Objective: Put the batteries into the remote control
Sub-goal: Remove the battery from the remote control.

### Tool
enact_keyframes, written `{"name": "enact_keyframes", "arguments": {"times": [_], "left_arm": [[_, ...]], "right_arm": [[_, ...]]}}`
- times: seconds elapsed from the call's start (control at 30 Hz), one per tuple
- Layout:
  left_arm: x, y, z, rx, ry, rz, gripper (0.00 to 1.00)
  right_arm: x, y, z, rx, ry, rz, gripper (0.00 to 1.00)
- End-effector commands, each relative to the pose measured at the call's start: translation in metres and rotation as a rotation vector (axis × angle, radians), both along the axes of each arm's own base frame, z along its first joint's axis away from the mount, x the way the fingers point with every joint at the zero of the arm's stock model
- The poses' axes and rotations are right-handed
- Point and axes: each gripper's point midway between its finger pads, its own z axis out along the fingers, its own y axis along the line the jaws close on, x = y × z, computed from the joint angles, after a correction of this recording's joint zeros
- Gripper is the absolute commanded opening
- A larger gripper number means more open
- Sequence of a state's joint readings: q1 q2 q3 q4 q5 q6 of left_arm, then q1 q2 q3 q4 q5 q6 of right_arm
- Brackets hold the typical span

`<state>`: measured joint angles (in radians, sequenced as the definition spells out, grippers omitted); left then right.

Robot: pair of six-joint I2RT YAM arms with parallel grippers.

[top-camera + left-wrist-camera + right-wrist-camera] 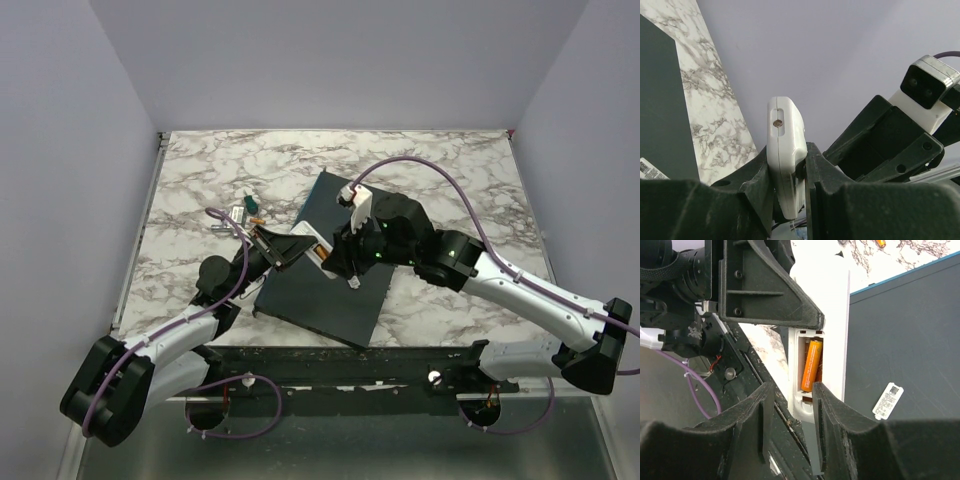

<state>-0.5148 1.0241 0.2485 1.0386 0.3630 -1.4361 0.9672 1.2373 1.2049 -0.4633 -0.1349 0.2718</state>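
The remote control (785,150), a small white oblong, stands on edge, clamped by its lower part between the fingers of the left claw (790,165); its narrow top end, with a small round hole, juts beyond them. Seen from the right claw (793,388), its back shows an uncovered bay with one orange-copper battery (811,365) lying lengthwise inside; a sliver of orange beside it cannot be told apart. The remote's near end sits partly behind this claw's right finger

No legible text anywhere; only a white sticker (887,400) on the dark slab (905,340), print too small.
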Motion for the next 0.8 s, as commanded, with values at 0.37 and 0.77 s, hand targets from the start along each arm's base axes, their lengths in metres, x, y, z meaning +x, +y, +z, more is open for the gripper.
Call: {"name": "enact_keyframes", "arguments": {"times": [0.37, 0.77], "left_arm": [[0.0, 0.004, 0.013, 0.191, -0.14, 0.067, 0.0], [0.023, 0.005, -0.047, 0.447, -0.012, 0.106, 0.0]], "right_arm": [[0.026, -0.015, 0.029, 0.135, -0.092, -0.211, 0.45], [0.049, -0.043, -0.044, 0.072, -0.005, -0.491, 0.52]]}}
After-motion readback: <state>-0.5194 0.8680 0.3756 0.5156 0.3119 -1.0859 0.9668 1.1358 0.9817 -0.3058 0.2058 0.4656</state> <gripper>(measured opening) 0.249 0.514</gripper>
